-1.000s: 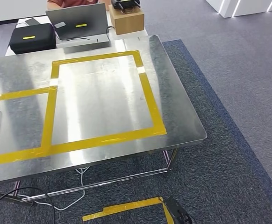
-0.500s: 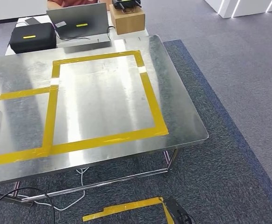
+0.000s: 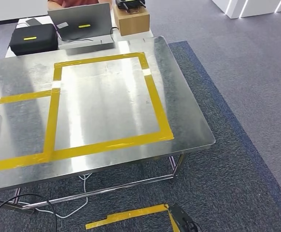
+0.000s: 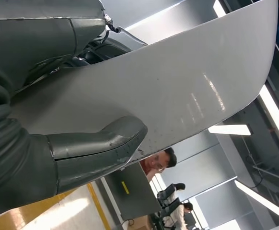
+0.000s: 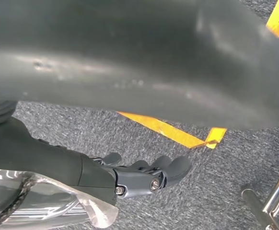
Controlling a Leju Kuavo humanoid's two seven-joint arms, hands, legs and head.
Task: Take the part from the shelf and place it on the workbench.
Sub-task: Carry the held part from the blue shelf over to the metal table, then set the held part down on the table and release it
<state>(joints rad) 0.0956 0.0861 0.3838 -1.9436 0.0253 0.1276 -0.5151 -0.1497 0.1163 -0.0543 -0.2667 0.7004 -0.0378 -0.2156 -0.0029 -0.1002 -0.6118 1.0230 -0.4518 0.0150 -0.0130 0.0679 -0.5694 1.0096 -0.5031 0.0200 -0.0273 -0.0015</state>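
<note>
Left hand (image 4: 40,158) clamps thumb and fingers on the near rim of the smooth grey panel (image 4: 174,91). Probably stiff, light, slippery and unwieldy, best supported from beneath. Right hand (image 5: 131,177) loosely curled, hold unclear. Long axis runs away from the left hand, one end over the desk's (image 3: 182,111) left edge.

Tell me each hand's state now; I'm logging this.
Left hand: holds the large grey part.
Right hand: hangs above the carpet, seemingly holding nothing; open or shut cannot be told.
</note>
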